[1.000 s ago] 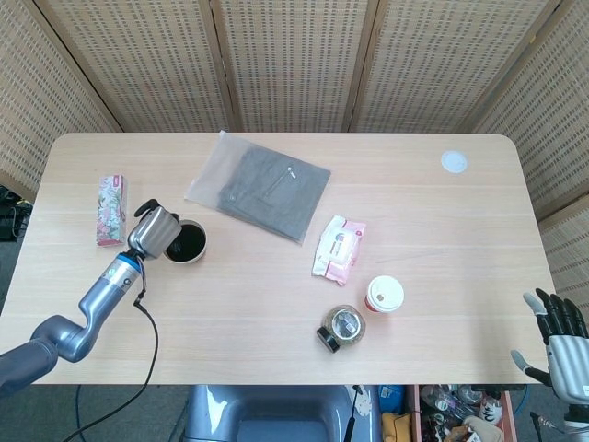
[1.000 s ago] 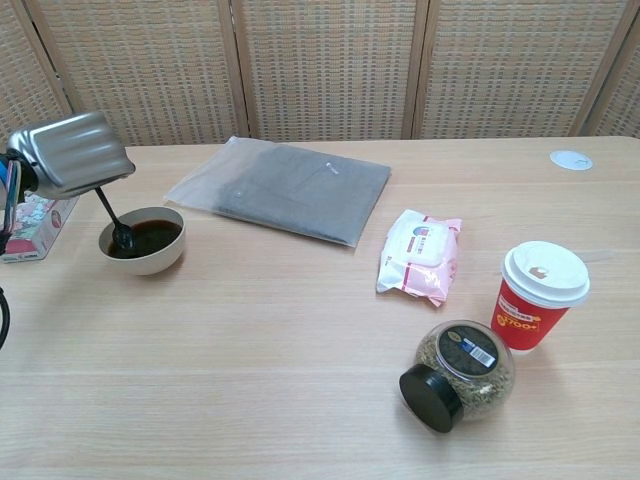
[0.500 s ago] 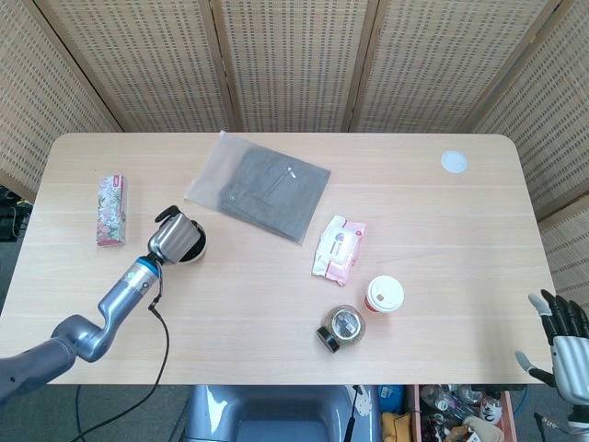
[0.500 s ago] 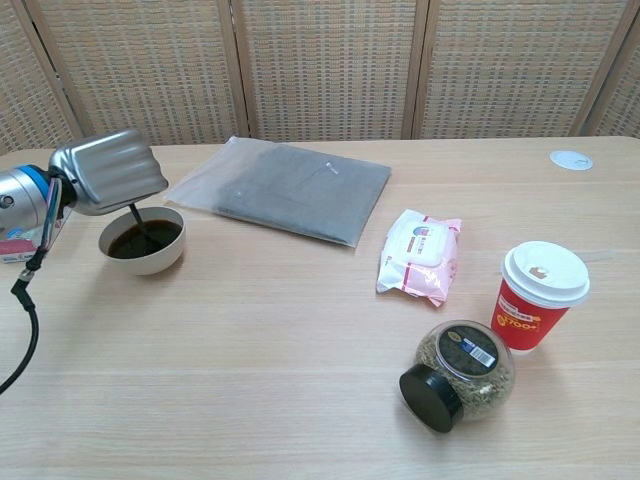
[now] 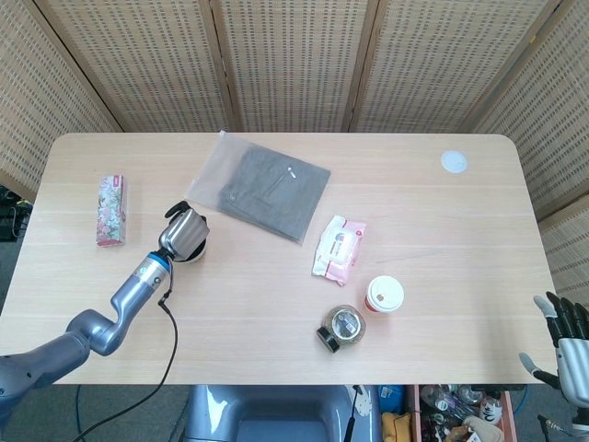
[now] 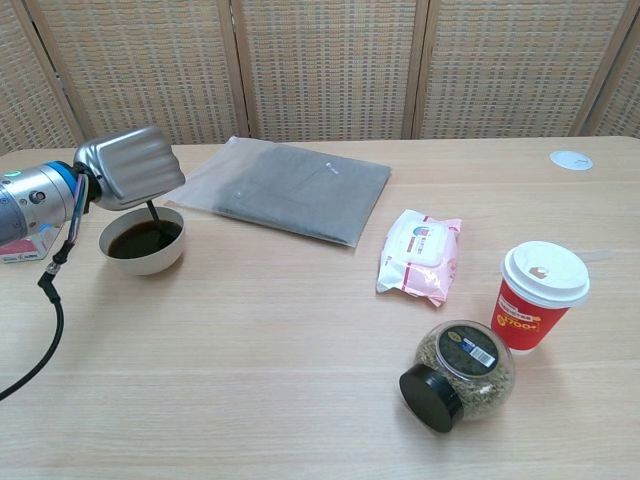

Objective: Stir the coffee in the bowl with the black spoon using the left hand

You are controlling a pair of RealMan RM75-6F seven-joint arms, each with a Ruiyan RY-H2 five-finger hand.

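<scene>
Bowl (image 6: 141, 240) beside grey pouch (image 6: 285, 188); carton (image 5: 110, 209) left.

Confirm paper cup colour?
Red cup with a white lid; clearest in the chest view.

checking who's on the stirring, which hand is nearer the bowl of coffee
Left. The left hand is directly over the bowl, holding the black spoon in the coffee; the right hand is off the table's near corner.

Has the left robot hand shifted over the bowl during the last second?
Yes. In the chest view the left robot hand has moved rightward, from the bowl's left edge to its right side, carrying the black spoon across the coffee.
</scene>
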